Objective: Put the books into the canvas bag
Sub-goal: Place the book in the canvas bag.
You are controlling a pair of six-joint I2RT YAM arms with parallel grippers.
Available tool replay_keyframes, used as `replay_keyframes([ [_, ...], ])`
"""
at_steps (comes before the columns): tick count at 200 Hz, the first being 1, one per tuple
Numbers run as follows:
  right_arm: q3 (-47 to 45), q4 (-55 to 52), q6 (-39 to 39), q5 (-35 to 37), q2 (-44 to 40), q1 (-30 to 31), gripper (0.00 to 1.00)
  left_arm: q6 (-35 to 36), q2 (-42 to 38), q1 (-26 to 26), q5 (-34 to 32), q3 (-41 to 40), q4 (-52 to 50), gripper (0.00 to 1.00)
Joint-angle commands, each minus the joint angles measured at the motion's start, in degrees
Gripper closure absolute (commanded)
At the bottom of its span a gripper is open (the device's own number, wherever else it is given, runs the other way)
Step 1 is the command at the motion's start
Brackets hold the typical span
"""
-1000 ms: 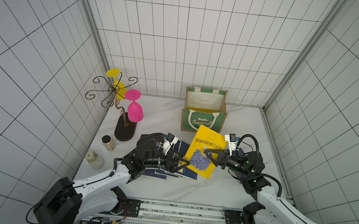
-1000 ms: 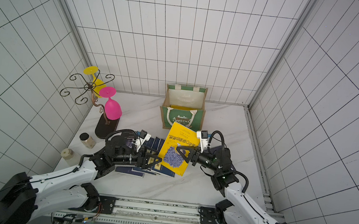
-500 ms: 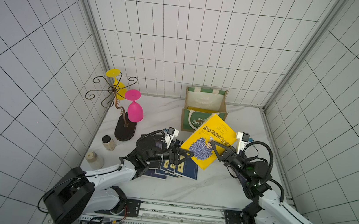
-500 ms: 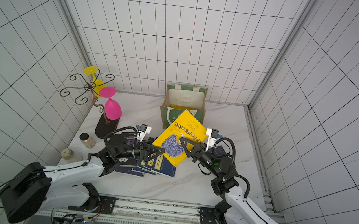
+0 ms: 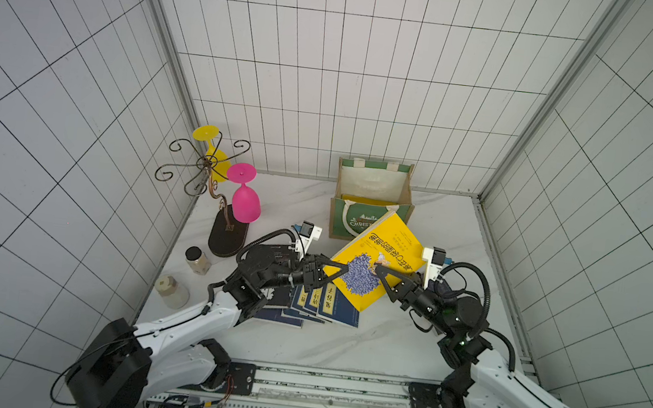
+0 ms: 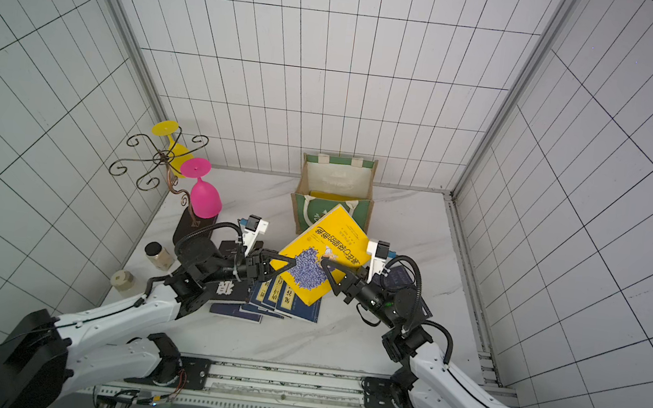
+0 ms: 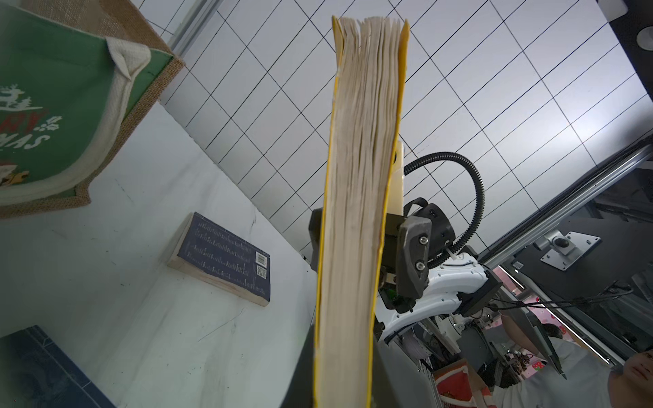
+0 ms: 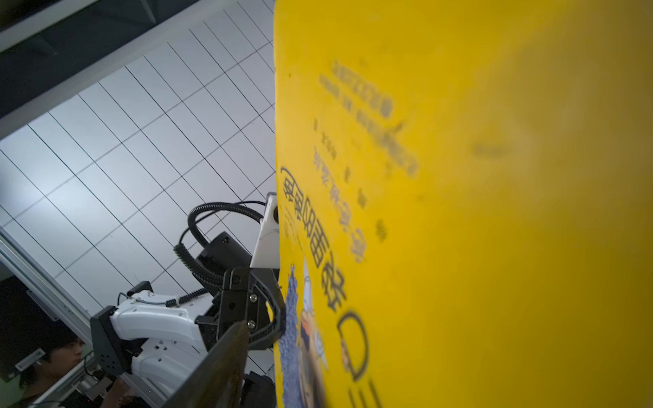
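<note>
Aloft: yellow book (image 5: 391, 242), before bag (image 5: 342, 215) marked "CHRIST…".
Its corner clamped in left gripper (image 5: 346, 269); right gripper (image 5: 380, 272) straddles it, grip unclear.

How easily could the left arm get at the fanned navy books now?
Probably not: the left gripper is shut on the yellow book, which hangs over the navy books. It must let go first.

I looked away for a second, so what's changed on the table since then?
The yellow book rose higher above the navy books, toward the canvas bag; the left gripper, open before, closed on its corner. Navy books and bag stayed put.
</note>
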Motion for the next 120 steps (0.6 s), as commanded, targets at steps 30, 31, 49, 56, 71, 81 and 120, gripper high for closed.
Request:
replay_keyframes([
  [30, 9.9, -5.1, -2.0, -26.6, 2.7, -11.3, 0.13, 10.5, -8.1, 10.5, 6.3, 5.2, -23.2, 1.00],
  [31, 9.9, -5.3, -2.0, -27.0, 2.7, -11.5, 0.13, 10.5, -8.2, 10.7, 6.6, 5.2, -23.3, 1.00],
  [49, 10.7, -5.7, -2.0, -32.4, 3.9, -12.9, 0.09, 11.7, -9.0, 12.2, 9.5, 5.5, -25.5, 1.00],
  [56, 11.3, -5.7, -2.3, -33.9, 4.5, -13.0, 0.08, 12.7, -8.9, 12.2, 10.7, 5.8, -26.6, 1.00],
  [71, 12.4, -6.6, -3.1, -36.4, 5.9, -12.9, 0.05, 13.5, -8.2, 12.2, 14.1, 6.0, -26.7, 1.00],
  [81, 13.7, -10.2, -5.6, -36.6, 6.6, -13.0, 0.05, 14.5, -7.7, 12.3, 15.7, 6.3, -27.2, 1.00],
  [120, 14.9, -21.1, -13.9, -35.0, 7.4, -15.6, 0.05, 15.0, -7.5, 12.4, 18.6, 7.6, -28.3, 1.00],
])
